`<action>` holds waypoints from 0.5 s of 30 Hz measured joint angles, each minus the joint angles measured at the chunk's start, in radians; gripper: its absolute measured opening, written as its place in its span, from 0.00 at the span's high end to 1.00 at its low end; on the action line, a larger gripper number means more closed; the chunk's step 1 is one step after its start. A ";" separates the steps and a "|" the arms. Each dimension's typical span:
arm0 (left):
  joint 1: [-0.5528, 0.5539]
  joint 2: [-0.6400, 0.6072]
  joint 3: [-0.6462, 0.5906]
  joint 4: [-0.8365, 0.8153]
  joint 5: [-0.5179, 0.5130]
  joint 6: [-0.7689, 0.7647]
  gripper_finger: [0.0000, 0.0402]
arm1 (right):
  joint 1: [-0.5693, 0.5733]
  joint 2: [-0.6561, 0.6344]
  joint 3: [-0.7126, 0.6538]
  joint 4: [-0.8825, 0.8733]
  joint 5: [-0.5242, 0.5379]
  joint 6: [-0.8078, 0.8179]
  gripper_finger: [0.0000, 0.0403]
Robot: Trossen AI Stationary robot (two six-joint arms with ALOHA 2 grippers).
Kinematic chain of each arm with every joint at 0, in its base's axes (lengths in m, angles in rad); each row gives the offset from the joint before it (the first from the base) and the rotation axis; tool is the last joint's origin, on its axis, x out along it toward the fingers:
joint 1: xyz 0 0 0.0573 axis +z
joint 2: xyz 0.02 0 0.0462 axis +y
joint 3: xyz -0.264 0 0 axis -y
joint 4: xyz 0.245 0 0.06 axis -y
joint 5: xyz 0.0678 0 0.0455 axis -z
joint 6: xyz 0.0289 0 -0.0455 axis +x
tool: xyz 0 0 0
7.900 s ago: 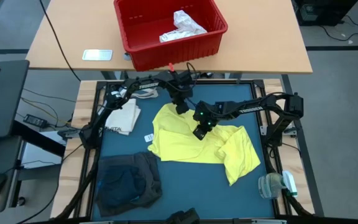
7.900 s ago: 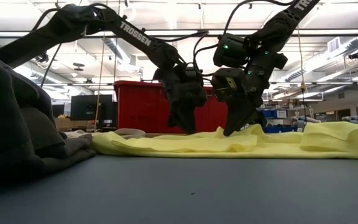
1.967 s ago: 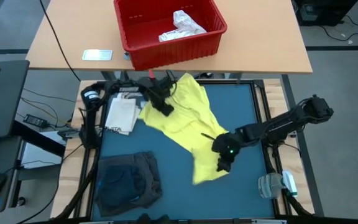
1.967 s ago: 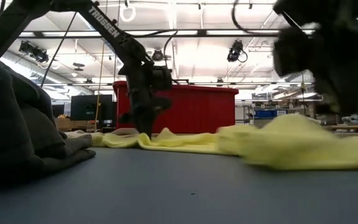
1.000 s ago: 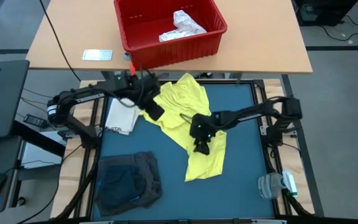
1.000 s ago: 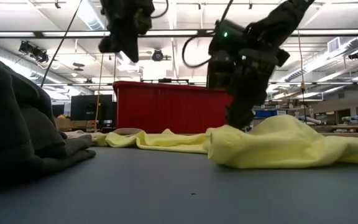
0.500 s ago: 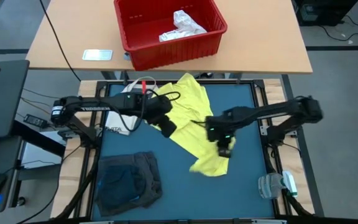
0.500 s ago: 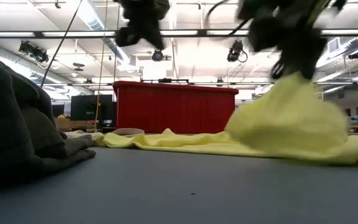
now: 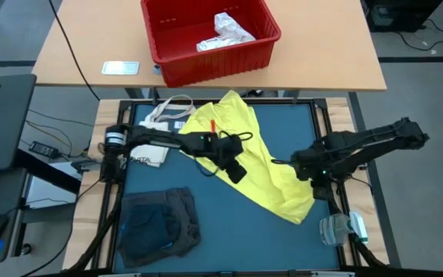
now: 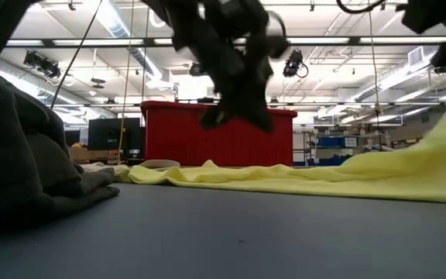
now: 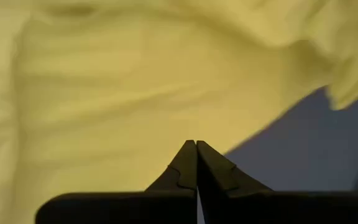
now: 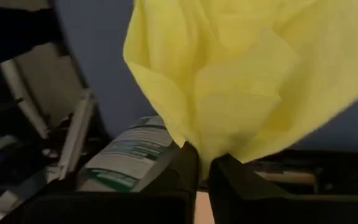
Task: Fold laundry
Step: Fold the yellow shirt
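The work surface was a dark blue mat (image 9: pixel 298 231) set in a black frame (image 9: pixel 364 201). Beyond its far edge stood a light wooden table (image 9: pixel 314 54) bearing a red plastic bin (image 9: pixel 177 63) and, to the left, a small flat silvery object (image 9: pixel 120 68). The floor (image 9: pixel 425 85) was grey, with cables trailing at the left. In the low view, long strips of ceiling lights (image 10: pixel 99 44) ran across a bright, open workshop, with shelving (image 10: pixel 327 143) far off to the right.
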 joint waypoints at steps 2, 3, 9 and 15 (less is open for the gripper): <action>0.008 0.034 0.000 -0.027 0.008 0.000 0.99 | 0.015 -0.014 -0.021 -0.017 0.023 0.052 0.86; 0.013 0.043 0.000 -0.045 0.012 0.001 0.99 | 0.017 -0.021 -0.023 -0.025 0.031 0.073 0.83; 0.072 0.052 0.001 -0.187 0.018 0.126 0.99 | 0.019 -0.062 0.012 -0.057 0.062 0.213 0.73; 0.181 0.052 -0.005 -0.358 0.015 0.291 0.99 | 0.019 -0.081 0.026 0.164 0.081 0.220 0.73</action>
